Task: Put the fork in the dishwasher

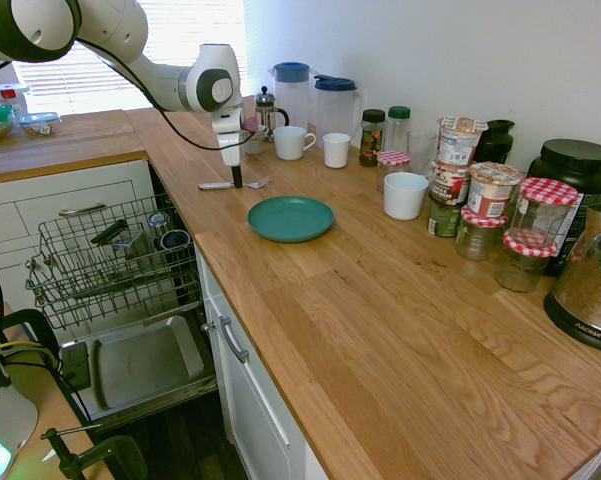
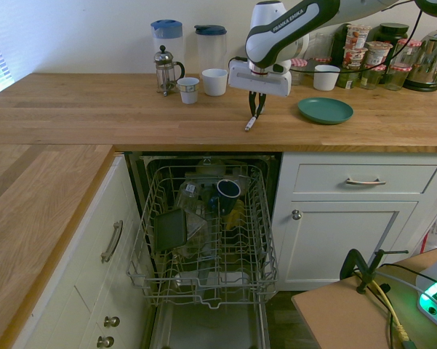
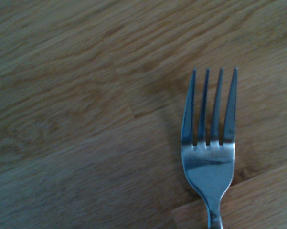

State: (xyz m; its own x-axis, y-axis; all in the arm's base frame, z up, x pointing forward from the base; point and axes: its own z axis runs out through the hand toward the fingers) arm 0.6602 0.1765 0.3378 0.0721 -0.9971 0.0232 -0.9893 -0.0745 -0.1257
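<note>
The small silver fork lies on the wooden counter, left of the teal plate. My gripper stands straight down over the fork's middle, its fingers shut on it. From the other side, the fork's handle slants down out of the gripper toward the counter's front edge. Up close, the wrist view shows the fork's tines over the wood. The dishwasher stands open below the counter, its wire rack pulled out with cups and dishes in it, and its door panel folded down.
Behind the gripper stand a French press, two jugs and white cups. Jars and a white mug crowd the back right of the counter. White drawers flank the dishwasher.
</note>
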